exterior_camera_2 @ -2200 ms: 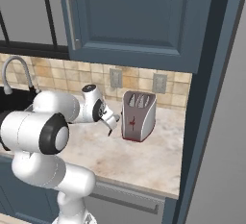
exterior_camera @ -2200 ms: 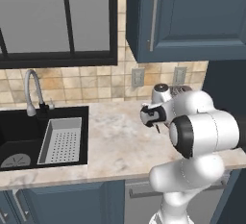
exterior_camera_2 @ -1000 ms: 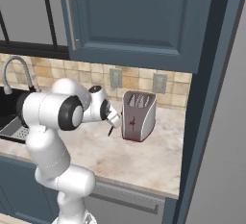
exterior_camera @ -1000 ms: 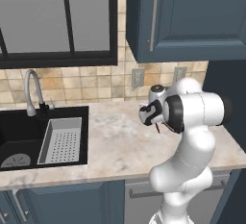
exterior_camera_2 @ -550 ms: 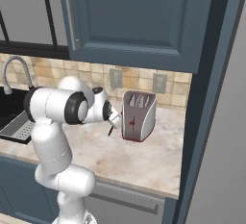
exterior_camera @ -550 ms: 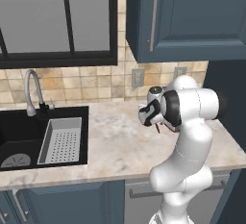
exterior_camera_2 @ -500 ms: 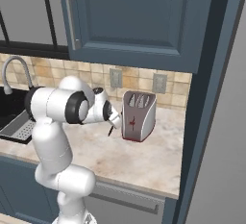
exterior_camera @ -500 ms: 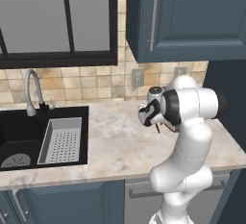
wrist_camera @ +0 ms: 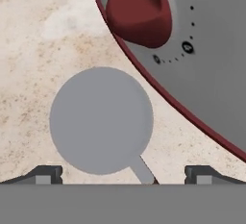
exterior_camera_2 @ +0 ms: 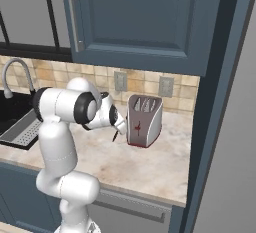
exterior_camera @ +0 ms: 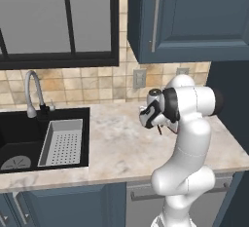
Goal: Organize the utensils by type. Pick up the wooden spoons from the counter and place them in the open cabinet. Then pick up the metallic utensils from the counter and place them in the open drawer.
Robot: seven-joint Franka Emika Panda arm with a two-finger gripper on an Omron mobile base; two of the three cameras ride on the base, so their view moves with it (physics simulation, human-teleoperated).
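through the hand view i see the round silver head [wrist_camera: 101, 120] of the short metallic utensil lying flat on the beige marbled counter [wrist_camera: 33, 50], a thin grey neck running off it toward the bottom of that view. the disc sits between my two finger tips [wrist_camera: 44, 174], which stand wide apart on either side of it, nothing clamped; i cannot tell whether either tip touches the utensil. just beside the disc, up and to the right in the hand view, is the grey side of the toaster [wrist_camera: 206, 50] with its dark red trim line, a dark red lever knob and a small dial with dots.

from the right base view the gripper [exterior_camera_2: 118, 127] hangs low over the counter [exterior_camera_2: 145, 169], right next to the silver toaster [exterior_camera_2: 144, 120] standing near the tiled backsplash. the thin dark stick under the gripper is too small for me to make out more. in the left base view the gripper [exterior_camera: 154, 122] is partly hidden by my own arm.

above, the dark blue upper cabinet [exterior_camera_2: 145, 22] with its grey bar handle [exterior_camera_2: 75, 19] looks shut. to the left, a black sink [exterior_camera: 29, 143] with a grey perforated tray [exterior_camera: 62, 141] and a curved faucet [exterior_camera: 33, 92].
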